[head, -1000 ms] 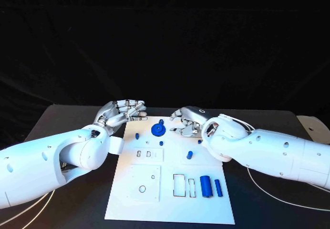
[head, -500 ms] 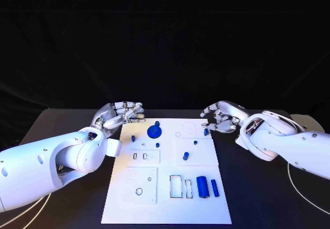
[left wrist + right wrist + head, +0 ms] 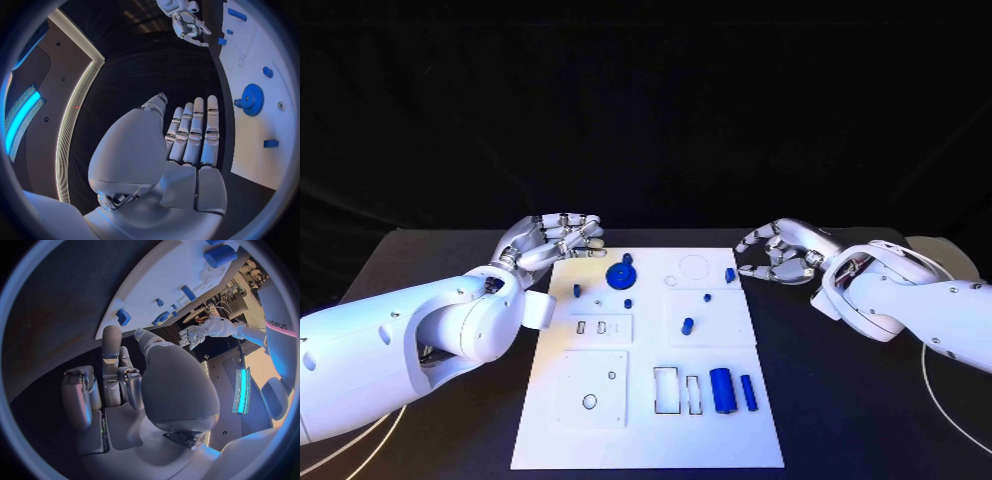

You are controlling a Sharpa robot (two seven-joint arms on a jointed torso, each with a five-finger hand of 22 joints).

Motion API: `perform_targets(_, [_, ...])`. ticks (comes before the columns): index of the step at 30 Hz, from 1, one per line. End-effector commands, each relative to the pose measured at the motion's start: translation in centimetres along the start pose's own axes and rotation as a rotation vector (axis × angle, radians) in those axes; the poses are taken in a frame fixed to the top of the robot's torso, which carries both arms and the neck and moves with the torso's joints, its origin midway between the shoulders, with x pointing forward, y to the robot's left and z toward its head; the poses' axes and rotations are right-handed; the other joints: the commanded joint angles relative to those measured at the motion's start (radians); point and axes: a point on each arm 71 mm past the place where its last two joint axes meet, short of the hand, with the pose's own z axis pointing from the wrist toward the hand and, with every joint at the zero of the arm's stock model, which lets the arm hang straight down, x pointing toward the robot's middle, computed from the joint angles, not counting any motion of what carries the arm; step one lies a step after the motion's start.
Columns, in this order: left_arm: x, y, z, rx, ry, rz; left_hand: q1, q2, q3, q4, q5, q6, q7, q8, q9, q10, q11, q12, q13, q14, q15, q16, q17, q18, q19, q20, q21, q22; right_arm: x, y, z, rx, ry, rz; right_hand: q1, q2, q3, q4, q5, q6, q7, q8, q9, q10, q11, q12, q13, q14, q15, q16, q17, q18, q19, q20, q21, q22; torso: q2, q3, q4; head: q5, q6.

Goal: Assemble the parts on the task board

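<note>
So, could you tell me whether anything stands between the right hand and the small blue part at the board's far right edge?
Nothing visible does. The right hand hovers just off the board, empty, with bare table between it and the part.

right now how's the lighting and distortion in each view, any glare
Head view: even light, black backdrop, the white task board bright but its holes still readable. Left wrist view: fisheye bends the board's edge, and a cyan light strip glows brightly. Right wrist view: same circular bending, another glowing strip beside the right hand.
</note>
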Motion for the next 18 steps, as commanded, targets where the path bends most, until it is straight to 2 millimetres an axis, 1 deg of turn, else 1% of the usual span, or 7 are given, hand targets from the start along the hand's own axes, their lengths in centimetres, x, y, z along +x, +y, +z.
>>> perform_targets(1, [0.3, -0.1, 0.1, 0.009, 0.028, -0.003, 0.001, -0.011, 0.004, 0.001, -0.005, 0.007, 0.015, 0.001, 0.001, 0.004, 0.0, 0.0, 0.001, 0.008, -0.001, 0.003, 0.001, 0.015, 0.007, 0.002, 0.001, 0.0, 0.5, 0.0, 0.2, -0.017, 0.02, 0.012, -0.001, -0.007, 0.0, -0.007, 0.004, -0.007, 0.001, 0.001, -0.001, 0.106, 0.006, 0.005, 0.263, 0.002, 0.007, 0.0, -0.001, -0.007, 0.103, 0.006, 0.004, 0.263, -0.001, -0.0017, 0.0025, 0.0, -0.005])
perform_targets(3, [0.3, -0.1, 0.1, 0.009, 0.029, -0.003, 0.001, -0.012, 0.004, 0.0, -0.005, 0.007, 0.014, 0.001, 0.001, 0.005, 0.0, 0.0, 0.001, 0.008, -0.002, 0.004, 0.002, 0.015, 0.007, 0.002, 0.001, 0.0, 0.6, 0.0, 0.3, -0.013, 0.024, 0.009, -0.001, -0.007, 0.0, -0.008, 0.004, -0.008, 0.002, 0.0, -0.001, 0.106, 0.006, 0.005, 0.263, 0.002, 0.007, 0.0, -0.001, -0.007, 0.103, 0.006, 0.004, 0.263, -0.001, -0.0033, 0.0035, -0.001, -0.007])
perform_targets(4, [0.3, -0.1, 0.1, 0.009, 0.029, -0.003, 0.001, -0.012, 0.004, 0.0, -0.005, 0.007, 0.014, 0.001, 0.001, 0.005, 0.0, 0.0, 0.001, 0.008, -0.002, 0.004, 0.002, 0.015, 0.007, 0.002, 0.001, 0.0, 0.7, -0.1, 0.4, -0.009, 0.026, 0.007, -0.001, -0.007, 0.0, -0.008, 0.004, -0.008, 0.002, 0.0, -0.001, 0.106, 0.006, 0.005, 0.263, 0.002, 0.007, 0.0, -0.001, -0.007, 0.103, 0.006, 0.004, 0.263, -0.001, -0.003, 0.0035, -0.001, -0.007])
perform_targets(7, [0.3, -0.1, 0.1, 0.008, 0.029, -0.002, 0.001, -0.012, 0.004, 0.0, -0.005, 0.007, 0.014, 0.001, 0.001, 0.005, 0.0, 0.0, 0.001, 0.008, -0.002, 0.004, 0.002, 0.015, 0.007, 0.002, 0.001, 0.0, 1.1, -0.3, 0.6, 0.0, 0.034, 0.0, 0.0, -0.006, 0.001, -0.008, 0.006, -0.01, 0.002, 0.0, -0.002, 0.106, 0.006, 0.005, 0.263, 0.002, 0.007, 0.0, -0.001, -0.007, 0.103, 0.007, 0.004, 0.263, -0.002, -0.0044, 0.0013, 0.003, -0.01])
perform_targets(12, [0.3, -0.1, 0.1, 0.008, 0.028, -0.002, 0.002, -0.013, 0.005, 0.0, -0.005, 0.008, 0.014, 0.001, 0.001, 0.005, -0.001, 0.0, 0.001, 0.008, -0.002, 0.004, 0.002, 0.015, 0.007, 0.001, 0.001, 0.0, 1.7, -0.7, 0.6, 0.014, 0.05, -0.004, 0.003, -0.005, 0.003, -0.011, 0.009, -0.012, 0.003, 0.001, -0.002, 0.106, 0.007, 0.005, 0.263, 0.002, 0.008, 0.0, -0.001, -0.007, 0.103, 0.008, 0.004, 0.263, -0.002, -0.0045, 0.0009, 0.005, -0.016])
perform_targets(14, [0.2, 0.0, 0.1, 0.007, 0.027, -0.001, 0.002, -0.013, 0.005, 0.0, -0.005, 0.008, 0.014, 0.001, 0.001, 0.005, -0.001, 0.0, 0.001, 0.008, -0.002, 0.004, 0.002, 0.015, 0.007, 0.001, 0.001, 0.0, 1.9, -0.7, 0.6, 0.016, 0.055, -0.006, 0.004, -0.005, 0.004, -0.011, 0.01, -0.013, 0.003, 0.001, -0.003, 0.106, 0.007, 0.005, 0.263, 0.002, 0.008, 0.0, -0.001, -0.007, 0.103, 0.008, 0.004, 0.263, -0.002, -0.0043, 0.0012, 0.004, -0.016])
perform_targets(18, [0.1, 0.0, 0.2, 0.007, 0.024, 0.001, 0.003, -0.013, 0.006, -0.001, -0.005, 0.008, 0.013, 0.001, 0.001, 0.006, -0.001, 0.0, 0.001, 0.008, -0.002, 0.004, 0.002, 0.015, 0.008, 0.001, 0.001, 0.0, 2.2, -0.7, 0.7, 0.017, 0.065, -0.007, 0.004, -0.005, 0.004, -0.011, 0.01, -0.013, 0.003, 0.001, -0.003, 0.106, 0.007, 0.005, 0.263, 0.002, 0.008, 0.0, -0.001, -0.007, 0.103, 0.008, 0.004, 0.263, -0.002, -0.0054, 0.0009, 0.005, -0.019])
